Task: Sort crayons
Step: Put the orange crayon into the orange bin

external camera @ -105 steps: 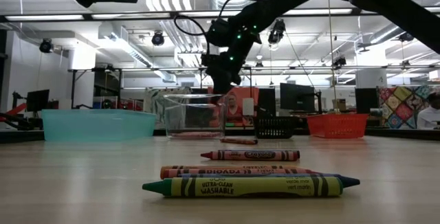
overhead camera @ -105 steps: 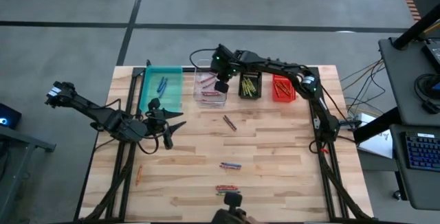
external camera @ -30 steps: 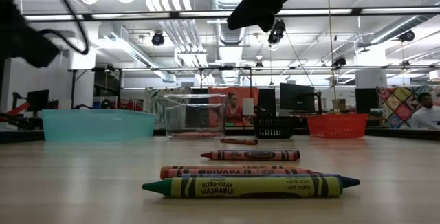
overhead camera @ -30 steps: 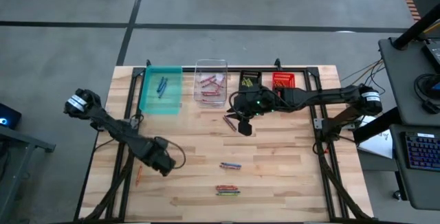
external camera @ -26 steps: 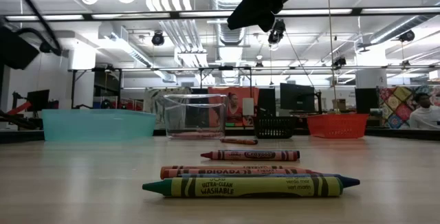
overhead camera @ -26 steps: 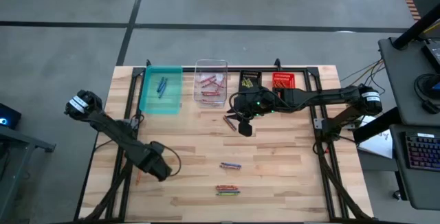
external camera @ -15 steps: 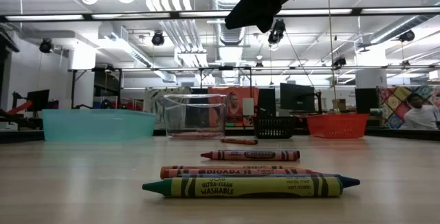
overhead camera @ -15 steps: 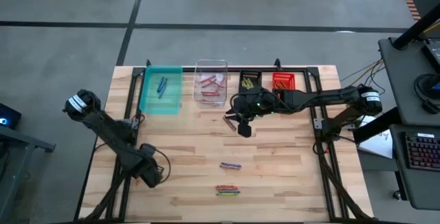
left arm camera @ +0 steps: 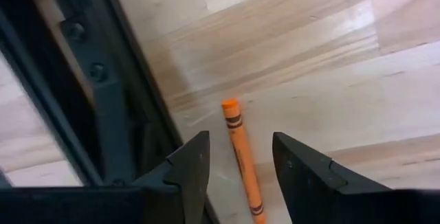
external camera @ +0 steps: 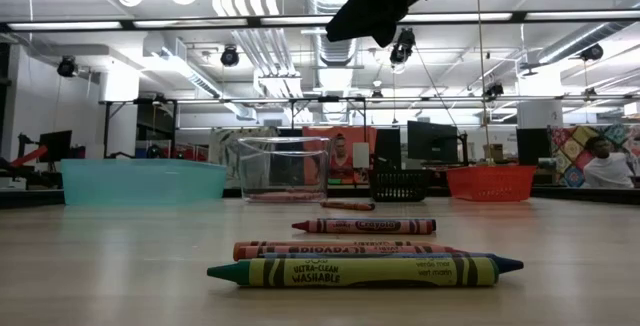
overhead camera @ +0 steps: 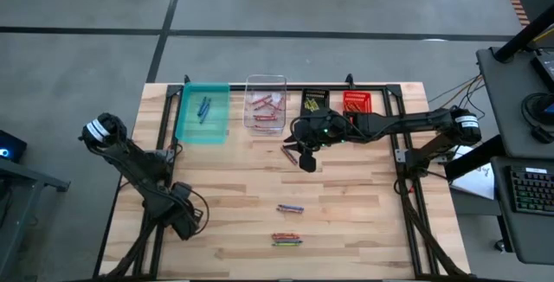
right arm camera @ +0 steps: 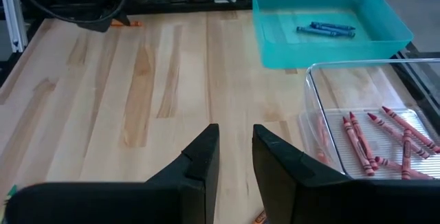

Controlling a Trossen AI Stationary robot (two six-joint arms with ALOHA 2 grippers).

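At the left edge of the pale wooden table (overhead camera: 346, 213), the left gripper (left arm camera: 237, 165) is hanging low, its dark fingers spread with an orange crayon (left arm camera: 242, 157) lying on the wood between them, ungripped; only the left wrist view is showing this. Farther right, the right gripper (overhead camera: 305, 160) is hovering beside a loose red crayon (overhead camera: 288, 153), its jaws parted and holding nothing. The right wrist view is revealing blue crayons in the teal plastic bin (right arm camera: 385, 28) and red ones in the clear bin (right arm camera: 313, 124). The low view is showing a green crayon (external camera: 350, 272) reading "ULTRA-CLEAN WASHABLE".
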